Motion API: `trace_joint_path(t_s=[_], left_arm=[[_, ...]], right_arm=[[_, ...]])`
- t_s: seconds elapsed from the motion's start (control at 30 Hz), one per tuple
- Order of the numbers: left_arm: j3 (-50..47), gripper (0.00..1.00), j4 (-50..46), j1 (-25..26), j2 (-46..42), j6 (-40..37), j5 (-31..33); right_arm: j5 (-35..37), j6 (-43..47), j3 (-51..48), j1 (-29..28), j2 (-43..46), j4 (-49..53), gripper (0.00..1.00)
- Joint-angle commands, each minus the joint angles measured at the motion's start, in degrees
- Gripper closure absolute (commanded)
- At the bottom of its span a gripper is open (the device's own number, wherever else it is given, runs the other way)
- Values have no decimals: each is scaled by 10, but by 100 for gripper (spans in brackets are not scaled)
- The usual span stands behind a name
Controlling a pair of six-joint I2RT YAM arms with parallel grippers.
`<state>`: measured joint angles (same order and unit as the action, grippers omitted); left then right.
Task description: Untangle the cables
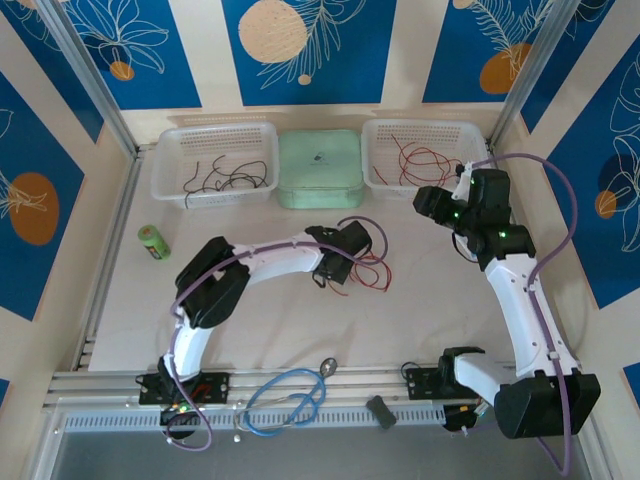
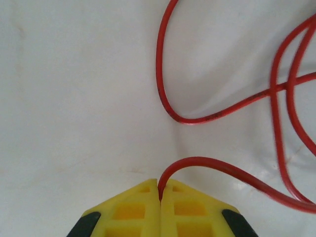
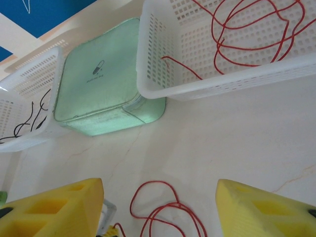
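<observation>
Here, the left claw (image 2: 159,191) is clenched on a red cable (image 2: 197,159). The cable arches out of the closed jaws and runs in loops across the white bench (image 2: 74,98). The right claw (image 3: 158,197) is released and grasps nothing, with its yellow fingers (image 3: 54,207) wide apart above loose red loops (image 3: 168,212) on the bench. More red cables (image 3: 247,37) lie in the right basket (image 3: 222,84). Black cables (image 1: 228,180) lie in the left basket (image 1: 215,128).

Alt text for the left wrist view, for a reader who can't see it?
The left end effector, yellow fingers shut, pinches a thin bright red cable that curves away rightward over the white table; further red cable loops lie beyond.
</observation>
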<state>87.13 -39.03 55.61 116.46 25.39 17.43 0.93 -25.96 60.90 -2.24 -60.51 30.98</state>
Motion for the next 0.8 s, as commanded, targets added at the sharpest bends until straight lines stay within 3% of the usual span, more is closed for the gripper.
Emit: trace_joint_path(t_s=[0.0,0.27,0.47,0.77], left_arm=[[49,100,-47,16,-70,-66,55],[165,100,-150,60,-128,-118,114],[207,100,-160,73,-165,-132,112],[212,100,-155,73,-196,-140,122]], right_arm=[[-24,-24,-16,-1,16,21,38],[-53,-116,-72,-10,3,22,40],[-105,-169,-122,-44,-52,-19,44],[-91,-212,-157,-120,-91,-67,43]])
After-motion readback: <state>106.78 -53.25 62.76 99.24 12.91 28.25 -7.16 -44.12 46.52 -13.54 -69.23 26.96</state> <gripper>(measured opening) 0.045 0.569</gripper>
